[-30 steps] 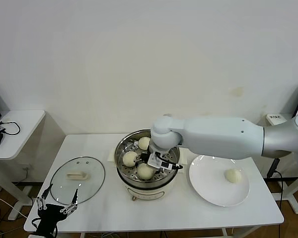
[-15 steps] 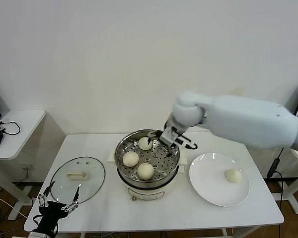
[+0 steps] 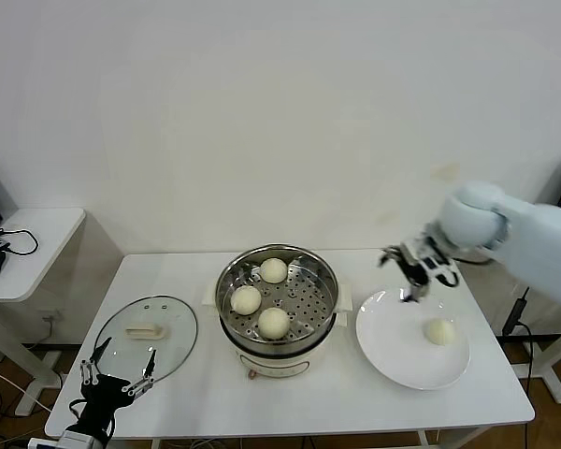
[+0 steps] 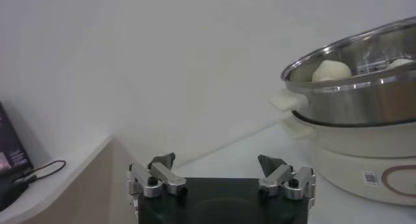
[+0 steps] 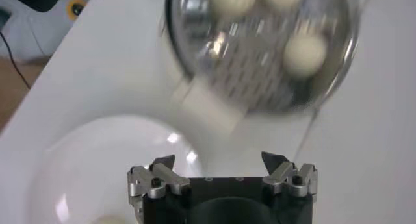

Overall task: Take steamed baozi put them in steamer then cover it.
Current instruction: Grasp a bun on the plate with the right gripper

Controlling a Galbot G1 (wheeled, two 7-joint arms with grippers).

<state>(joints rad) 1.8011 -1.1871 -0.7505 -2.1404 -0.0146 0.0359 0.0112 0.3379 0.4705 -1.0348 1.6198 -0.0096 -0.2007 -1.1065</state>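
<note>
The right gripper (image 3: 413, 271) hangs in the air above the far-left rim of the white plate (image 3: 393, 351), with its fingers spread wide and nothing between them; the right wrist view shows the same empty, spread fingers (image 5: 284, 173) over the plate's edge and the white table (image 3: 290, 393). One bun (image 3: 438, 331) lies alone on the plate, toward its right side, well apart from the gripper. The steamer stands in the middle of the table on its cream base, uncovered, and three buns (image 3: 274, 322) sit on its perforated tray: one at the back, one at the left, one at the front, each apart from the others. The glass lid (image 3: 148, 339) lies flat on the table to the left of the steamer, handle up, not touching it. The left gripper (image 3: 118, 383) is parked well above the front left corner of the table, just in front of the lid, its fingers also spread and empty; from its wrist view the steamer's rim and base show off to one side with a bun visible above the rim. A second small white table (image 3: 33, 248) stands farther left with cables on it.
</note>
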